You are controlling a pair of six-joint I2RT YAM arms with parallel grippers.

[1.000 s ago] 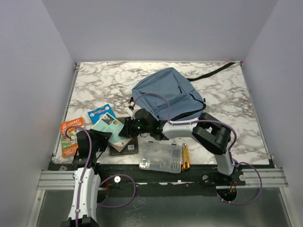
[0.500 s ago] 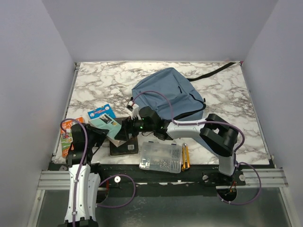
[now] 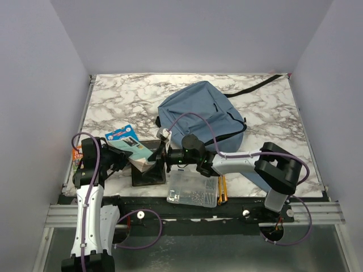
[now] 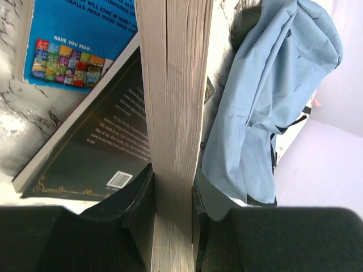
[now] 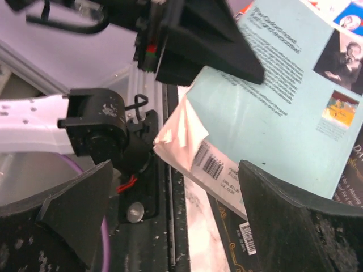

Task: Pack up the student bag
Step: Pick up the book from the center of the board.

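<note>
The student bag, a blue-grey backpack, lies at the back middle of the table, and in the left wrist view its fabric fills the right side. My left gripper is shut on a teal paperback book and holds it tilted off the table. The left wrist view shows the book's page edges clamped between the fingers of the left gripper. My right gripper stands open beside the book's near corner. In the right wrist view the teal book hangs free between the wide-apart fingers of the right gripper.
A black book lies flat under the teal one, and a blue book lies behind it. An orange book is mostly hidden by the left arm. A clear plastic case and an orange marker sit at the front edge.
The right gripper opened, let go of the teal book and rose. The left gripper closed on the book, and the left arm raised it.
</note>
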